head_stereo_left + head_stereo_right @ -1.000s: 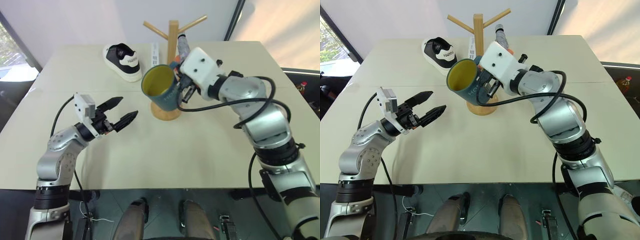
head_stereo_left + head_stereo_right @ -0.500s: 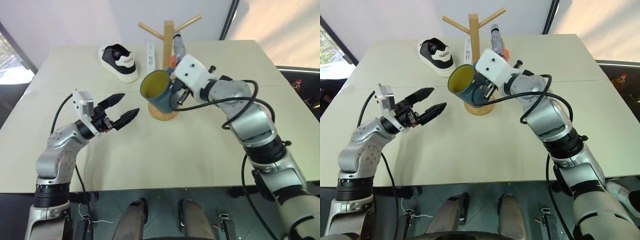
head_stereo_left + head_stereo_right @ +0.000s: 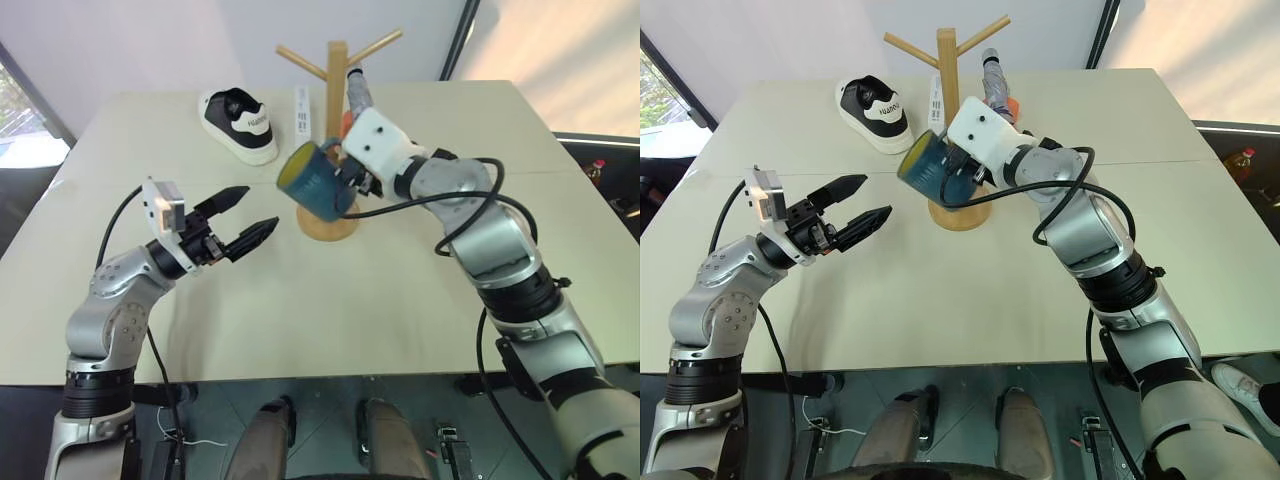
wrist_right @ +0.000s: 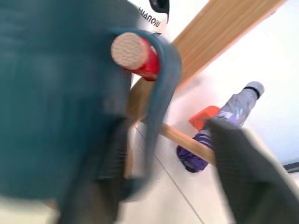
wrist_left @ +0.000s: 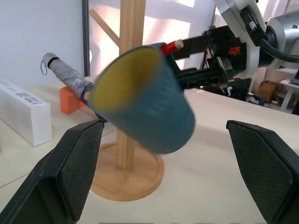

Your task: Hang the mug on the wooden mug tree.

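The slate-blue mug [image 3: 315, 183] with a yellow inside hangs tilted on the wooden mug tree [image 3: 338, 70]. Its mouth faces my left side. In the right wrist view its loop handle [image 4: 161, 88] sits over a red-tipped peg [image 4: 133, 50], and the mug is blurred. My right gripper [image 3: 355, 183] stays right behind the mug, open, one finger on each side of the handle. My left gripper [image 3: 258, 210] hovers open above the table, left of the tree's round base [image 3: 330, 228]. It points at the mug [image 5: 145, 102] and holds nothing.
A black-and-white shoe [image 3: 240, 120] lies at the back left. A white box [image 3: 303, 105] lies just left of the tree's post. A purple folded umbrella [image 3: 357, 88] and an orange block [image 5: 70, 98] lie behind the tree.
The right gripper's fingers have spread off the mug's handle. The mug has sunk a little and tipped further over on the peg. The left arm has stayed put.
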Motion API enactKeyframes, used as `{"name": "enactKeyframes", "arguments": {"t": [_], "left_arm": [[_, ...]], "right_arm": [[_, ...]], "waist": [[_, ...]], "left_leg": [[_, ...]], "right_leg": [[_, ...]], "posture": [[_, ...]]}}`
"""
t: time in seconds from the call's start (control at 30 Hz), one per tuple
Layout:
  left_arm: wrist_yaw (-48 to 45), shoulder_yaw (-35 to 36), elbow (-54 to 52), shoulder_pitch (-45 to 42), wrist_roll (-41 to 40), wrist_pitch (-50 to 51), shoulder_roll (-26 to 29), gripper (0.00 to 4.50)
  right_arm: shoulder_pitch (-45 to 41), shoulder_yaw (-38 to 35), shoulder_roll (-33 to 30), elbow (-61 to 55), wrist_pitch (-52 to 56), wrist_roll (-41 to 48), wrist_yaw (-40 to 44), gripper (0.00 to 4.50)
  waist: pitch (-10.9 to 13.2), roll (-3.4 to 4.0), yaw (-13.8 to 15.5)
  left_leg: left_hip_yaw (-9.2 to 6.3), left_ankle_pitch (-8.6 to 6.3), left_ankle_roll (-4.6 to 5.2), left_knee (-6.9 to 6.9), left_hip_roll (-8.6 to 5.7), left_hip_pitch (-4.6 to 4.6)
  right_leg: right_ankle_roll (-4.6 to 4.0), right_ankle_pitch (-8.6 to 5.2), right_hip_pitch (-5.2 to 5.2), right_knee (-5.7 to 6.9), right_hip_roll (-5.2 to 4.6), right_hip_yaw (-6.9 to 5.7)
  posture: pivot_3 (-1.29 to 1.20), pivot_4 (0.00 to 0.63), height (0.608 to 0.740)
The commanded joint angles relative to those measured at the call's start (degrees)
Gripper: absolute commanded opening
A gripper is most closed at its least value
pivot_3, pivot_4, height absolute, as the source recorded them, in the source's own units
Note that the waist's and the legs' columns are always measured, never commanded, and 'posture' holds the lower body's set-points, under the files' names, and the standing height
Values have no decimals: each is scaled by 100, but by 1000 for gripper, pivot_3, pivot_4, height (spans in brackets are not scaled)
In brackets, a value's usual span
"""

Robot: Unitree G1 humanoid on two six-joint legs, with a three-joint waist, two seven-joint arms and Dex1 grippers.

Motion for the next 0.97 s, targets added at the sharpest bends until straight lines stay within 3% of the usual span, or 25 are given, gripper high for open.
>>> {"name": "enactKeyframes", "arguments": {"t": [0.03,0.3,0.5,0.63,0.73,0.97], "left_arm": [[2,143,-185,-40,-101,-43,77,4500],[93,137,-116,-85,-60,-22,50,4500],[558,144,142,-9,276,-82,-23,4500],[1053,233,587,215,744,-419,-191,4500],[1279,260,874,362,984,-591,-282,4500],[1469,247,1152,792,1357,-991,-392,4500]], "right_arm": [[-220,-156,-15,-186,-153,-129,-21,3539],[-100,-818,-431,-634,-397,116,340,3539],[1055,-2058,-632,-951,-1258,949,656,3539],[2424,-2950,-71,-912,-1553,2009,847,3539],[3125,-3118,264,-638,-1983,2256,800,3539],[3765,-3198,681,265,-2950,2422,697,3539]], "waist": [[0,0,2],[0,0,22],[-6,-11,43],[-11,-20,38],[-7,-16,17],[-9,-17,32]], "left_leg": [[0,0,0,0,0,0],[0,0,0,0,0,0],[-2,0,0,-1,0,5],[3,-1,0,-1,4,23],[4,-1,1,-11,5,33],[5,0,0,-6,8,35]], "right_leg": [[0,0,0,0,0,0],[0,0,0,0,0,0],[3,-1,16,-11,0,-2],[5,2,32,-14,0,2],[5,2,34,-10,1,3],[-23,0,32,-8,3,7]], "posture": [[0,150,740],[0,150,740],[0,150,740],[0,150,740],[0,150,740],[0,150,740]]}}
